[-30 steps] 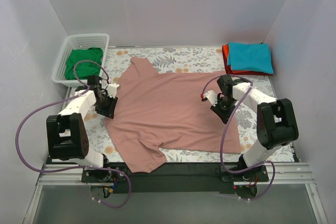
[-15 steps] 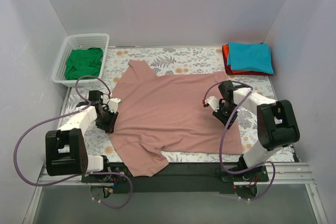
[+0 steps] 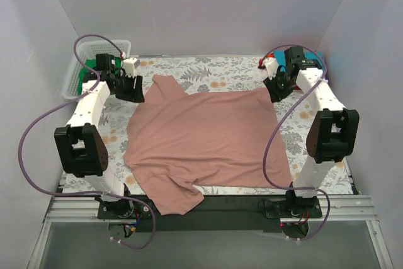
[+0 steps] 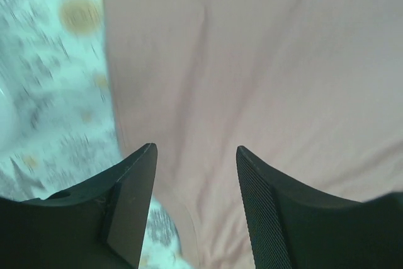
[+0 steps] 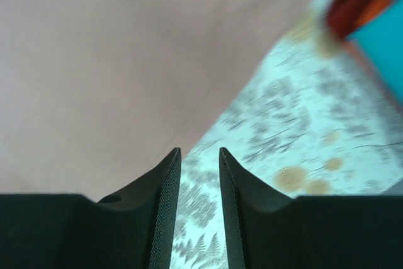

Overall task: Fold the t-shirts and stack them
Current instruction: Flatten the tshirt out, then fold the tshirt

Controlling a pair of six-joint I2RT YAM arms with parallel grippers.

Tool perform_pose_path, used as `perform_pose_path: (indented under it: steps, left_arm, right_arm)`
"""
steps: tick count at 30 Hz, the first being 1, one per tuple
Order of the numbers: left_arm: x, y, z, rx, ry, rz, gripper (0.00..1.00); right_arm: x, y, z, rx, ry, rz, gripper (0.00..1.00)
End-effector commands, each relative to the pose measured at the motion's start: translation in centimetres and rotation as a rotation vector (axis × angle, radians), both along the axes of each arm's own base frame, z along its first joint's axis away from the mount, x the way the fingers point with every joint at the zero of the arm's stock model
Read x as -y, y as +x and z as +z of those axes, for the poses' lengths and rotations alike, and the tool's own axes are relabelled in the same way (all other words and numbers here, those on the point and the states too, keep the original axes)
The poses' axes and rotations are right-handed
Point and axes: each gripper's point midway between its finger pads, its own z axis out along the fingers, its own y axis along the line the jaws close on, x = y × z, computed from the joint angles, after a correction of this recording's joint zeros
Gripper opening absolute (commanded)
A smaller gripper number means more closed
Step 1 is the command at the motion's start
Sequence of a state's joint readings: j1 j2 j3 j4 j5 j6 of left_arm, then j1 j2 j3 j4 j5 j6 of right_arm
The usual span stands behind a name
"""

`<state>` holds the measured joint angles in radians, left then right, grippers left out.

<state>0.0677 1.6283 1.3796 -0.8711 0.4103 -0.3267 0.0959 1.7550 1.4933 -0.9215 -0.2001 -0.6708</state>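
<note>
Beneath the left gripper (image 4: 196, 150), jaws apart and empty, lies the flat dusty-pink cotton t-shirt (image 4: 264, 61). Its edge runs just under the right gripper (image 5: 199, 151), jaws narrowly apart, empty.

Surface: table covered by a floral table cloth (image 3: 214, 70), lying flat.
Centre: dusty-pink t-shirt (image 3: 201, 133) spread out flat on the cloth, plain side up. One sleeve points to 11 o'clock, and the other reaches past the cloth's near edge at 7 o'clock.
10 o'clock: white mesh basket (image 3: 119, 45) at the far-left corner, partly hidden.
2 o'clock: folded red-orange tee (image 5: 351, 1) on the cloth with teal tee (image 5: 384, 48) on top, blurred.
</note>
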Motion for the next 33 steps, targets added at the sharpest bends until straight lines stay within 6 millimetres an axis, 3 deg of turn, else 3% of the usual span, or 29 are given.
perform_pose_path:
  steps: [1,2,3,5,6,11,16,22,30,33]
  left_arm:
    - [2.3,4.9,2.6,0.083,-0.145,0.026,0.53]
    - [2.6,6.4,3.9,0.120,-0.160,0.033,0.53]
    - [2.7,7.8,3.2,0.117,-0.171,0.041,0.53]
    - [2.7,9.8,4.0,0.152,-0.178,0.054,0.53]
    - [2.8,10.8,3.1,0.145,-0.190,0.068,0.53]
    - [3.5,13.0,2.2,0.158,-0.197,0.077,0.53]
    - [3.6,13.8,0.6,0.145,-0.183,0.083,0.54]
    - [3.2,15.1,-1.4,0.137,-0.155,0.107,0.55]
    - [2.0,17.3,-4.4,0.119,-0.090,0.153,0.56]
    - [3.2,18.4,-6.8,0.100,-0.045,0.158,0.57]
  right_arm:
    - [0.8,6.2,0.9,0.051,0.093,-0.190,0.37]
    - [0.9,8.5,2.3,0.106,0.100,-0.210,0.37]
    - [1.1,9.8,0.7,0.082,0.095,-0.230,0.37]
    - [1.0,12.0,0.1,0.098,0.107,-0.268,0.35]
    - [1.0,13.8,-0.3,0.111,0.112,-0.280,0.35]
    - [0.3,17.6,-2.2,0.136,0.141,-0.323,0.34]
    - [-1.0,18.1,-4.8,0.117,0.135,-0.308,0.40]
    - [-0.5,18.3,-7.4,0.116,0.083,-0.349,0.48]
    - [0.8,18.5,-7.8,0.154,0.027,-0.417,0.57]
    - [1.2,18.0,-8.9,0.134,0.005,-0.422,0.55]
